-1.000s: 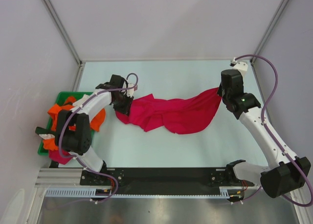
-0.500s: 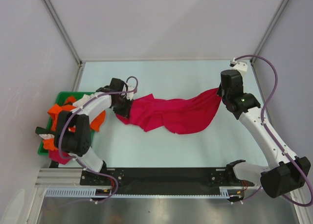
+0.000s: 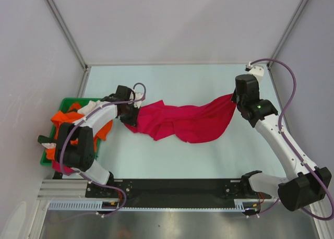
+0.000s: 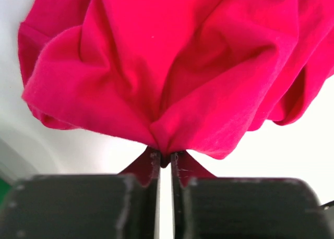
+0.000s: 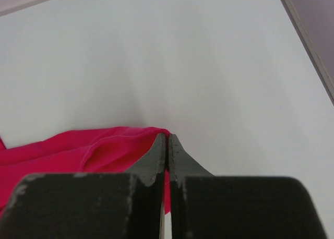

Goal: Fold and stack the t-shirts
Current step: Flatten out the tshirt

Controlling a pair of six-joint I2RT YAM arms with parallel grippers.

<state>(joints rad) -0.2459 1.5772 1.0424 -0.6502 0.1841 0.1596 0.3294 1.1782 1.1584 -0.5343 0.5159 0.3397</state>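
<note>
Currently left hand [image 4: 166, 158] pinched on crimson t-shirt [image 3: 182, 121] bunch; right hand [image 5: 167, 145] clamped shut on its opposite edge.

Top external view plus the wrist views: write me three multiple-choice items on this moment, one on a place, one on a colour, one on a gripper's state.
1. Where does the green tray sit?
A. at the left edge of the table
B. at its far right corner
C. in its middle

2. What colour is the t-shirt lying across the table's middle?
A. blue
B. white
C. crimson-pink

3. How is the left gripper?
A. open above the cloth
B. shut on a pinch of the t-shirt
C. shut on the tray's rim

Key:
1 A, the top view shows the tray at the left edge.
2 C, the cloth is crimson-pink in every view.
3 B, the left wrist view shows cloth bunched in its closed jaws.
</note>
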